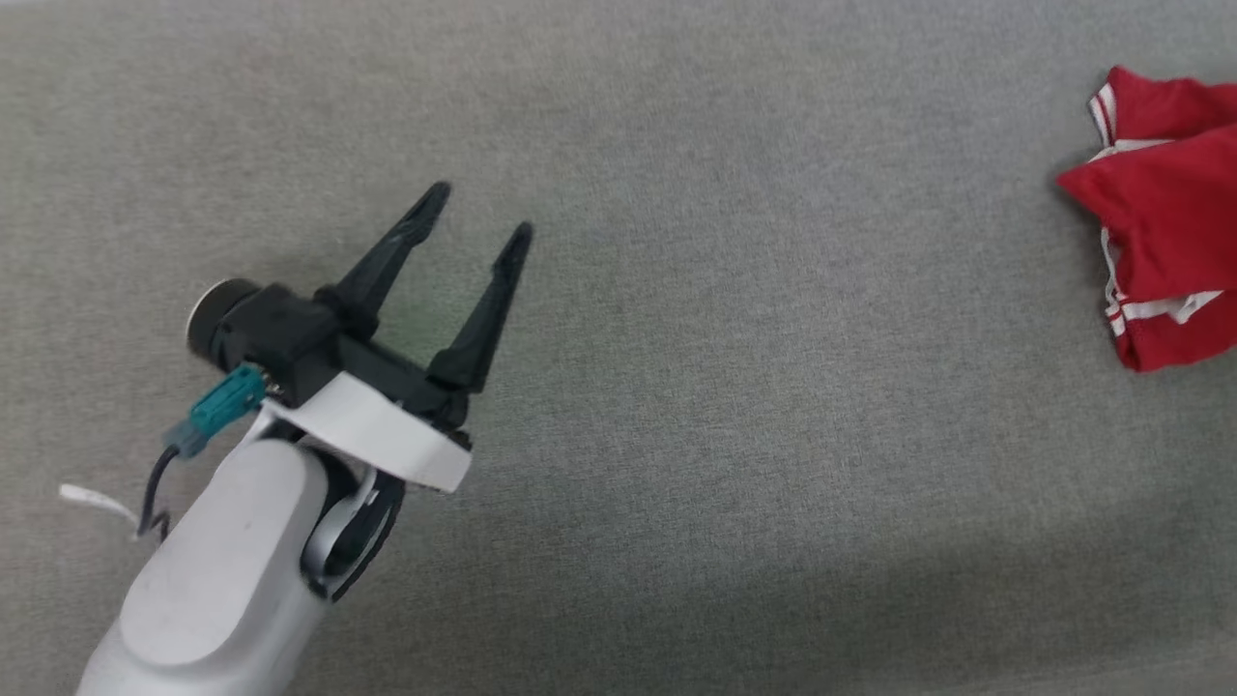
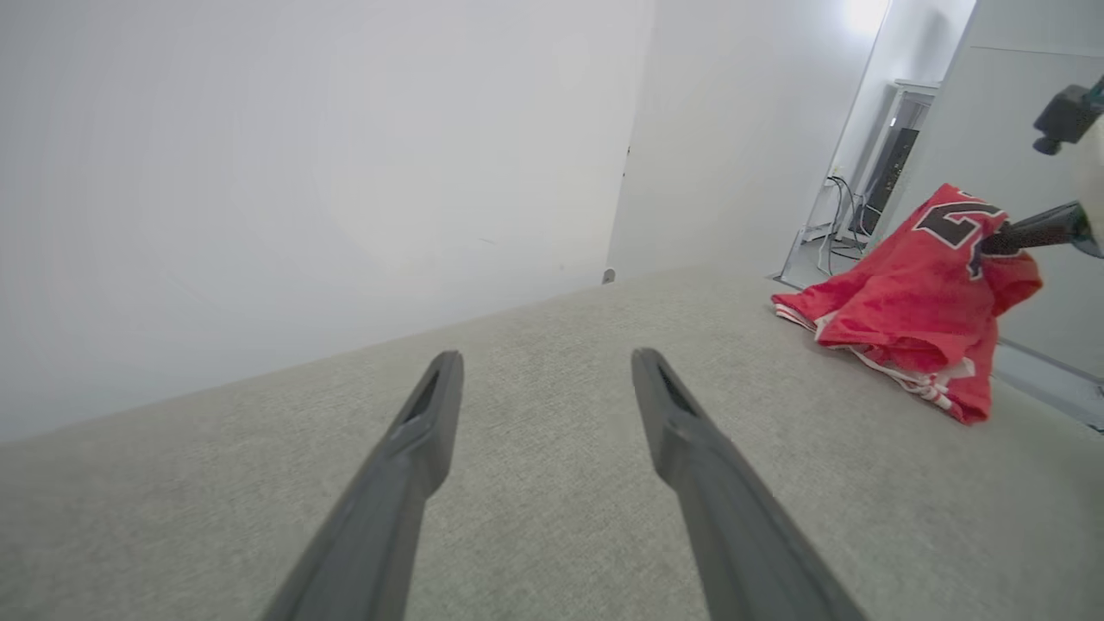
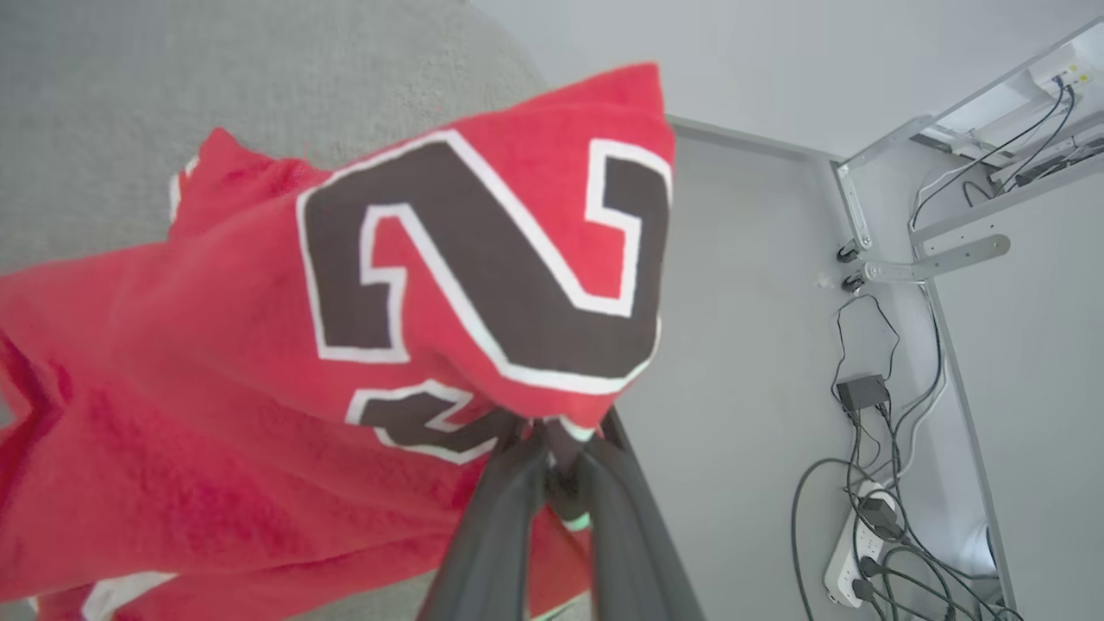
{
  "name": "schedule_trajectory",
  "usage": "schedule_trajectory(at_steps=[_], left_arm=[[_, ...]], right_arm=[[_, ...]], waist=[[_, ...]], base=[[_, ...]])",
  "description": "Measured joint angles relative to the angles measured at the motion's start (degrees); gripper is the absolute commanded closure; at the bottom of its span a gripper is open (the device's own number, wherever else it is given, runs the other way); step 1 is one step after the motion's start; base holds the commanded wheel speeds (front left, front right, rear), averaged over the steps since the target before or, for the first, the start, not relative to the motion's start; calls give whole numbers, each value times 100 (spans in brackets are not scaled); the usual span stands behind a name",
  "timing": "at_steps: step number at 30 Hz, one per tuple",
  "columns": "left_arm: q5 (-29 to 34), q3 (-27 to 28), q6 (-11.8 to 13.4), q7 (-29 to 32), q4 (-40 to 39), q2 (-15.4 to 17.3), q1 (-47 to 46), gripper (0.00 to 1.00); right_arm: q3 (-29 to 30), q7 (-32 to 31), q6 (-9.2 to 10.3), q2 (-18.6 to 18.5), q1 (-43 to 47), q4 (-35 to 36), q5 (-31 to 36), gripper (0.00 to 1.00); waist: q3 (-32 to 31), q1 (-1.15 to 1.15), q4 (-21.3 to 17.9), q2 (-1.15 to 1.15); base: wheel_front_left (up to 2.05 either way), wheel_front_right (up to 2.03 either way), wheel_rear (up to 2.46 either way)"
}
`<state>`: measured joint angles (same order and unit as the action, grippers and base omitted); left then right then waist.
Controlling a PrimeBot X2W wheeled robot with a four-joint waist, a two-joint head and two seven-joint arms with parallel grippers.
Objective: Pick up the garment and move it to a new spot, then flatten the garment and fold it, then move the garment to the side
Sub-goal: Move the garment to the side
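Note:
The garment [image 1: 1165,227] is a red jersey with white trim, bunched at the right edge of the grey table in the head view. In the right wrist view the garment [image 3: 259,388] shows black white-outlined numerals, and my right gripper [image 3: 552,435] is shut on a fold of it. The left wrist view shows the garment [image 2: 914,302] lifted into a peak by my right gripper [image 2: 992,243], its lower part resting on the table. My left gripper [image 1: 480,210] is open and empty over bare table at the left, far from the garment; its fingers [image 2: 405,457] stand well apart.
A grey fabric-covered table [image 1: 734,406] spans the head view. Beyond its far edge stand white walls [image 2: 302,172]. Cables and a power strip [image 3: 871,526] lie on the floor past the table's right side, beside a metal frame [image 3: 931,259].

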<state>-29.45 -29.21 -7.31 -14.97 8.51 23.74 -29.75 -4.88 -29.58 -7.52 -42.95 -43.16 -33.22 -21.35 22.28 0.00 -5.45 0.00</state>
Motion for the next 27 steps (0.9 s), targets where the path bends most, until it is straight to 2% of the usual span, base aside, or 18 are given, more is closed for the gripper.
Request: schedule_trajectory(at_steps=[8,9,10,12,14,15,20,27], left_arm=[[-193,-442,-1,0,100,-33,-549,0],[-243,-446,-1,0,107,-44,-571,0],[-286,-460,0,0,119,-48,-590,0],[-293,-438,-1,0,153,-29,-598,0],[-327,-356,0,0,171,-15,-594,0],[-328,-305,-1,-1,172,10,-581,0],[-330,-60,-1,0,193,34,-405,0],[-379,630,-1,0,190,-5,196,0]], right_arm=[[-3,690,0,116,-310,-927,501,100],[-38,740,0,138,-335,-1025,568,93],[-55,771,0,158,-358,-1145,630,65],[-65,829,0,212,-422,-1356,599,30],[-109,948,0,245,-480,-1480,568,5],[-119,1000,0,242,-523,-1544,569,0],[-168,1163,0,203,-635,-1719,482,0],[-276,1543,0,211,-675,-1705,236,0]], waist=[[292,0,52,0],[306,0,80,0],[315,0,109,0],[321,0,155,0],[307,0,189,0],[295,0,199,0],[195,0,238,0],[-162,0,347,0]], base=[[0,0,0],[0,0,0],[0,0,0],[0,0,0],[0,0,0],[0,0,0],[0,0,0],[0,0,0]])
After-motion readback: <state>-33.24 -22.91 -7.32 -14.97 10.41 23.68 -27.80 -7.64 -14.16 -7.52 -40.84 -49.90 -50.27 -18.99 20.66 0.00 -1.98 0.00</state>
